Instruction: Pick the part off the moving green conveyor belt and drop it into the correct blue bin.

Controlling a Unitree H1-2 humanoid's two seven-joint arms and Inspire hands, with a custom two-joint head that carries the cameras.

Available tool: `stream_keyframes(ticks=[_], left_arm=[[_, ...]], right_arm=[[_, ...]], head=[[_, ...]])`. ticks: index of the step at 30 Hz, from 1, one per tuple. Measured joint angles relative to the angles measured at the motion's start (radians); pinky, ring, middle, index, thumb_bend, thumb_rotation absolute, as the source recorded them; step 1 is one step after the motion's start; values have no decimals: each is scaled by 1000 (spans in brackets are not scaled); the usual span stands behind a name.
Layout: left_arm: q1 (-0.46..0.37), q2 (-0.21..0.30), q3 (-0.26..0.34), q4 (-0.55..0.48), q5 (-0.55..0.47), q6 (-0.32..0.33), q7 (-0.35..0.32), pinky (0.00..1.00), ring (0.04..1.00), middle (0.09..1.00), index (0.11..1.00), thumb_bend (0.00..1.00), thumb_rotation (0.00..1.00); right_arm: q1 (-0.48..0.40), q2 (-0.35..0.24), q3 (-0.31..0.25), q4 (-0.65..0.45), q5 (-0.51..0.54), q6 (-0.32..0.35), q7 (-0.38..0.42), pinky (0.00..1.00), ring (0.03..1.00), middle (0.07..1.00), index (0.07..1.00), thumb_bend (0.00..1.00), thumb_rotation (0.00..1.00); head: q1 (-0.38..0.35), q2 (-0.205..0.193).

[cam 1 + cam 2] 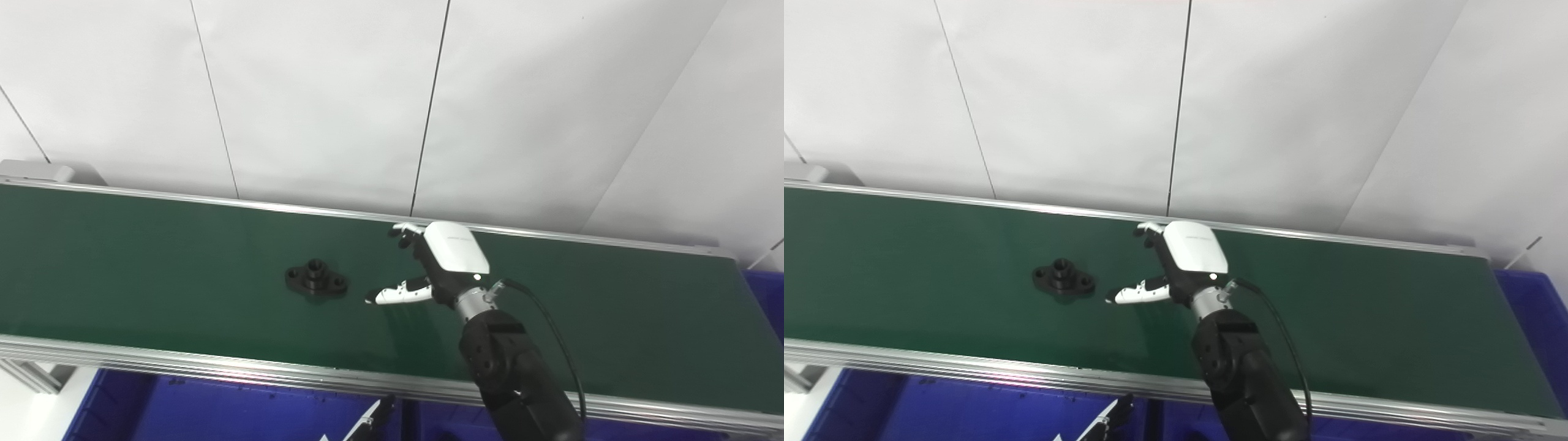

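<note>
Black part [316, 278] lies just left of the right hand [429, 263] (fingers spread).

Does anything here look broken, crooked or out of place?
Nothing stands out. One black part lies flat on the green belt, apart from the open right hand beside it. No spill or damage shows; the blue bins are mostly hidden.
</note>
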Motion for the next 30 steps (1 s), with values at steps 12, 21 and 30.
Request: stream_keyframes(ticks=[12,21,30], left_arm=[[-5,-26,-16,1,25,-3,8,872,951,965,981,934,867],[-9,-27,-17,3,42,-9,19,869,948,964,973,930,867],[-12,-29,-18,7,45,-10,37,868,943,961,968,910,849]], right_arm=[[-101,-2,104,128,-79,82,78,501,656,762,811,940,589],[-142,24,154,205,-79,102,84,481,637,763,806,943,584],[-159,18,166,244,-70,102,76,497,638,751,800,933,586]], head=[[24,0],[48,2],[67,6]])
